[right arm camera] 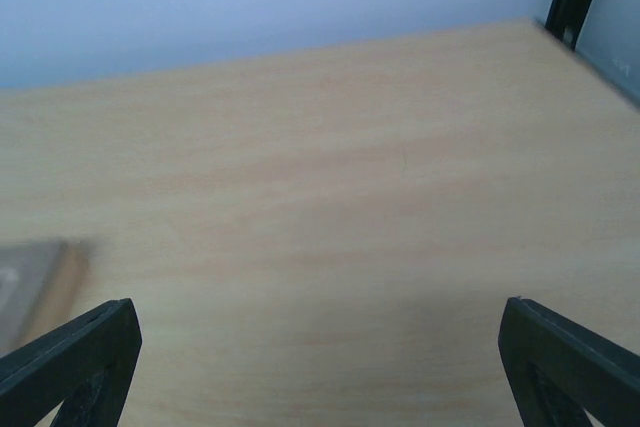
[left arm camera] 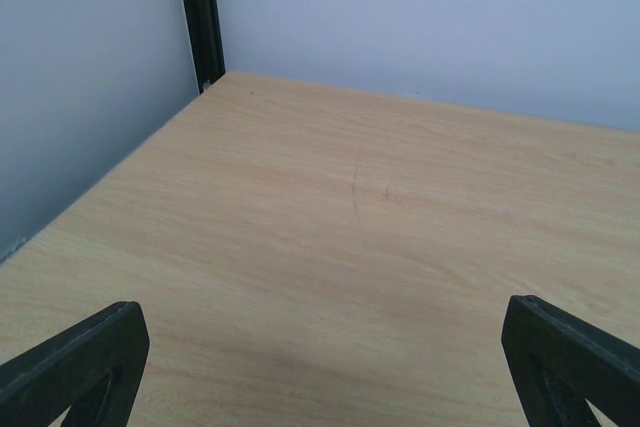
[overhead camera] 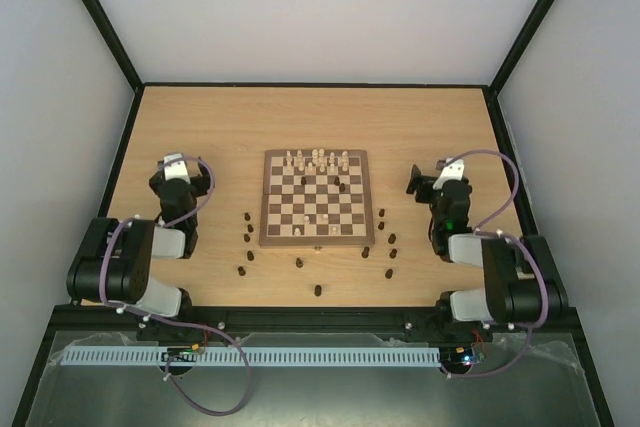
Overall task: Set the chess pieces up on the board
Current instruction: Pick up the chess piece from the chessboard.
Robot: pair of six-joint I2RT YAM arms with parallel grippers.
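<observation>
Left claw (overhead camera: pixel 176 165): spread wide, empty, over bare counter (overhead camera: pixel 200 117) left of the board (overhead camera: pixel 315 243).
Right claw (overhead camera: pixel 432 179): spread, empty, right of board.
Pale pieces (overhead camera: pixel 317 158): ranked along board's far edge.
Dark pieces (overhead camera: pixel 246 237): mostly scattered on counter around the near side; a few on squares.
Judgement: pale side about done, dark side still to do.

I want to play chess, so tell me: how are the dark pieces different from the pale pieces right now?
The pale pieces are cream; the dark pieces are brown. The pale pieces mostly stand in a line along the far edge of the board; the dark pieces are mostly scattered on the table, beside and in front of the board. Both sets are tiny, each smaller than a square.
</observation>
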